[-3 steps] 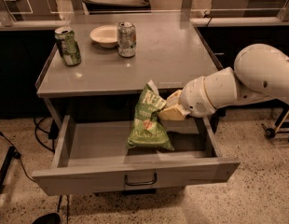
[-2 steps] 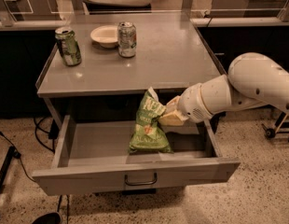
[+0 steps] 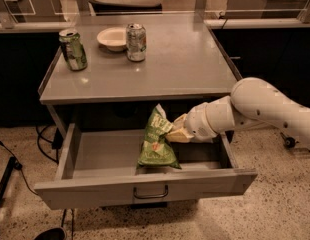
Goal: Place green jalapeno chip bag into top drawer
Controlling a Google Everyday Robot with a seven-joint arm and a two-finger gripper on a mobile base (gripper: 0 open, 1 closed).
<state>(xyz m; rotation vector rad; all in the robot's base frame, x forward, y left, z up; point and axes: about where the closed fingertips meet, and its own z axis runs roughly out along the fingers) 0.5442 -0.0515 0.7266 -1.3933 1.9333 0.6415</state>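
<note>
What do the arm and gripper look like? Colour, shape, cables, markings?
The arm: smooth off-white shells, thick rounded segments. The gripper, at the green jalapeno chip bag in the top drawer: pale tan. No cables visible, only small dark dots on the shells.

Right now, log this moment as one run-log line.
gripper: over open top drawer, shut on green jalapeno chip bag | bag: upright, lower end inside drawer | release: not yet

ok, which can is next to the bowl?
The silver soda can, right of the white bowl; the green-and-white can stands apart, left. The hand holds the green foil chip bag in the open grey drawer.
</note>
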